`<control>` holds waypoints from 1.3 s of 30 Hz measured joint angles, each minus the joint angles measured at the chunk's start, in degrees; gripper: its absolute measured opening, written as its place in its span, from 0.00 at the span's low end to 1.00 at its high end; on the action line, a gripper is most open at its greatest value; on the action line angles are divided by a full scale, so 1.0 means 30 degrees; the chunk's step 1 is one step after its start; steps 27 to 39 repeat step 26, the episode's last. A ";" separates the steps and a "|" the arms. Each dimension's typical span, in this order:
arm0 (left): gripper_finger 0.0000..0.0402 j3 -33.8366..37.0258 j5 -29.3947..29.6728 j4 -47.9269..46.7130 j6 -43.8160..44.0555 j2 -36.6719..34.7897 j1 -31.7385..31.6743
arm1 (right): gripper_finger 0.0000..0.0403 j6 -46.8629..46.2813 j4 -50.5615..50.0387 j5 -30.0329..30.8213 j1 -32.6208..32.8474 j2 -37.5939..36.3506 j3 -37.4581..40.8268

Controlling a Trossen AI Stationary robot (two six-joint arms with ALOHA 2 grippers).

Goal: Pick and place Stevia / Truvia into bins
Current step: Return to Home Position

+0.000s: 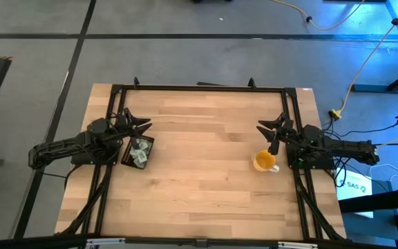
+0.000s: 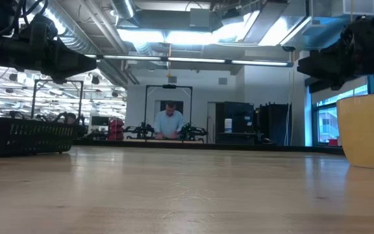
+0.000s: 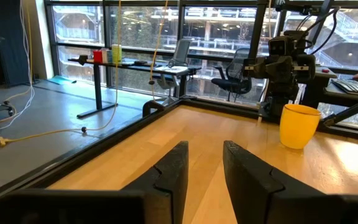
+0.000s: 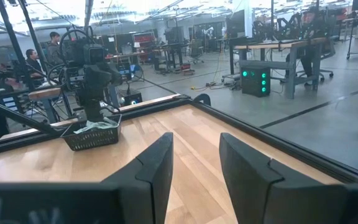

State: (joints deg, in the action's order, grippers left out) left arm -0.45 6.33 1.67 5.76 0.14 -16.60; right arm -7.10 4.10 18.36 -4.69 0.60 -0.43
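Our left fingers [image 3: 173,171] stand spread and empty just beside the black bin [image 1: 125,156], at the left side of the tabletop [image 1: 206,187]. Stevia / Truvia sachets [image 1: 140,153] lie heaped inside it; we see none loose. We judge them light, limp, slippery paper, best pinched across a raised edge. Well apart, our right fingers [image 4: 157,163] hang spread and empty too, beside a yellow cup [image 1: 264,161] on the right side.

Bin [image 4: 93,139]: black, mesh-walled, rectangular, sitting flat on the table's [image 1: 206,183] left side.
Sachets [image 1: 140,155]: pale green and white, heaped loosely inside the bin.
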 joint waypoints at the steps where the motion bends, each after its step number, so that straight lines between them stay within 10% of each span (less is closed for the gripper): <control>1: 0.23 0.0000 0.0000 0.0000 -0.0005 0.0000 0.0000 | 0.33 -0.0014 0.0000 0.0003 0.0001 0.0000 0.0000; 39: 0.24 0.0000 0.0000 0.0000 -0.0006 -0.0001 -0.0007 | 0.33 0.0001 0.0001 0.0003 0.0001 0.0000 0.0000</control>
